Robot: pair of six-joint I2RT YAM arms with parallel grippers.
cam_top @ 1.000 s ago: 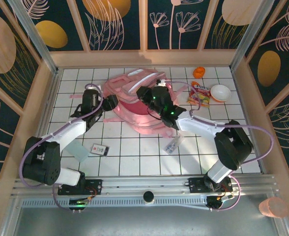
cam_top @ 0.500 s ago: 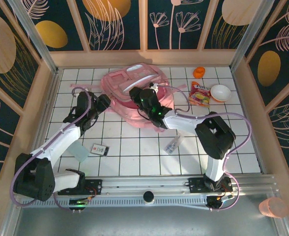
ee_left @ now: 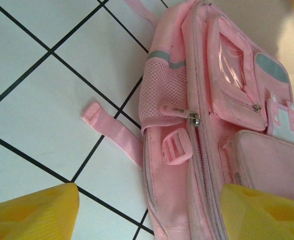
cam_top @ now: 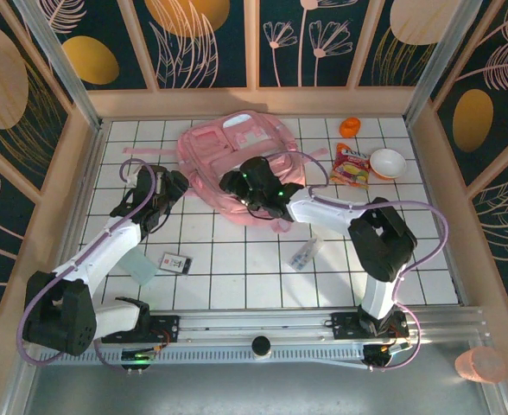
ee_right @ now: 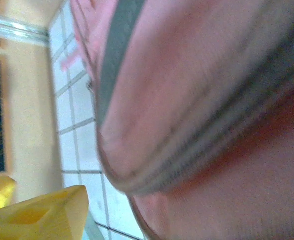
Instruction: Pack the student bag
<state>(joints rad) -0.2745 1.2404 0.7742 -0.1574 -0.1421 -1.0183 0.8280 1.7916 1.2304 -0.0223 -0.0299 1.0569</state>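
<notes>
Toward twelve o'clock on the tabletop (cam_top: pixel 237 259) we see the student bag (cam_top: pixel 237 143) lying flat, our left hand (cam_top: pixel 173 185) spread open at its nine o'clock side, likely ready to steady it, our right hand (cam_top: pixel 237 183) buried against its six o'clock edge, open and gripping nothing.

The student bag (cam_top: pixel 228 143), a large pale pink backpack, lies flat and front face up at the far middle of the white tiled table (cam_top: pixel 237 259), showing a translucent window pocket, a mesh side pocket, zips, a buckle and a loose strap resting on the tiles.
</notes>
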